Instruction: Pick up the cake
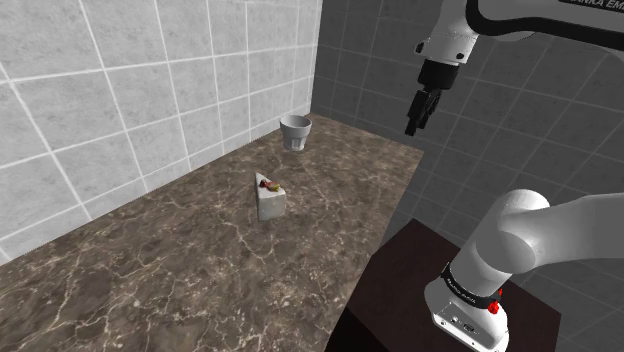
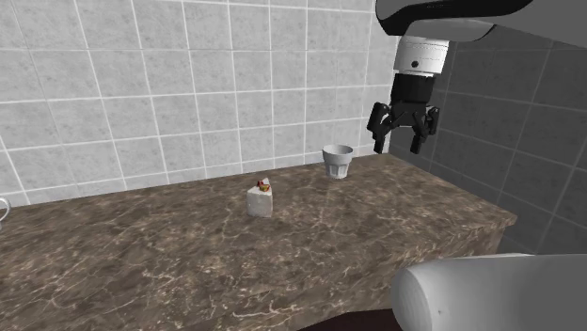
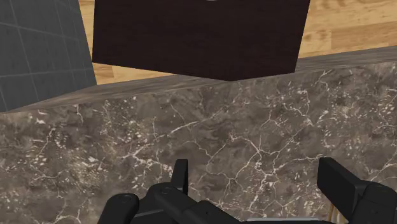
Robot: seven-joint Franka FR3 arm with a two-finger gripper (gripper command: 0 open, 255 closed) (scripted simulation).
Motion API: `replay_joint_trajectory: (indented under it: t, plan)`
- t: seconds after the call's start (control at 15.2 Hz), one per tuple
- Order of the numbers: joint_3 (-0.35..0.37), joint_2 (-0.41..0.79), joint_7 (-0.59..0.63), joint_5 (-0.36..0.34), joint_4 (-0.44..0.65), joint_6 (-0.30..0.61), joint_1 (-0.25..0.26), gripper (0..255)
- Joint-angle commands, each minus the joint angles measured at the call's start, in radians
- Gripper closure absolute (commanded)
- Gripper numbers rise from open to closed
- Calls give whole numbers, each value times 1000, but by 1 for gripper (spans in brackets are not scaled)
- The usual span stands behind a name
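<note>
Shoulder view: the cake (image 1: 268,197) is a white wedge-shaped slice with a red bit of topping. It stands on the dark brown, white-veined marble worktop (image 1: 180,270), about midway along it and nearer the white-tiled wall (image 1: 120,90) than the front edge. A small white cup (image 1: 295,131) stands upright further back, close to the corner where the white tiles meet a grey-tiled wall (image 1: 370,60). Cup and cake are apart, with bare marble between them.

The black tool (image 1: 413,125) hangs in the air on the white arm, pointing down, past the cup towards the shoulder view's right and well apart from the cake. The dark box stand (image 1: 410,270) sits at the lower right, against the worktop's edge.

From the second exterior view, the tool (image 2: 399,143) is above and to the right of the cup (image 2: 337,161), its two fingers spread with nothing between them. The cake (image 2: 260,199) lies to the left of the cup.

Looking along the tool (image 3: 261,181) in the wrist view, both black fingers (image 3: 180,177) stand wide apart over bare marble (image 3: 254,127). Beyond it are the stand (image 3: 197,35) and a wooden floor (image 3: 337,25).
</note>
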Motion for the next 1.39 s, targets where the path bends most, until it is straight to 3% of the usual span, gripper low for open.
replay_joint_trajectory:
  t: [0.0, 0.73, 1.32]
  plan:
    - [0, 0, 0, 0, 0, 0, 0, 0]
    - [216, 247, 229, 99, 22, 248, 44, 0]
    - [374, 543, 430, 76, 163, 416, 54, 0]
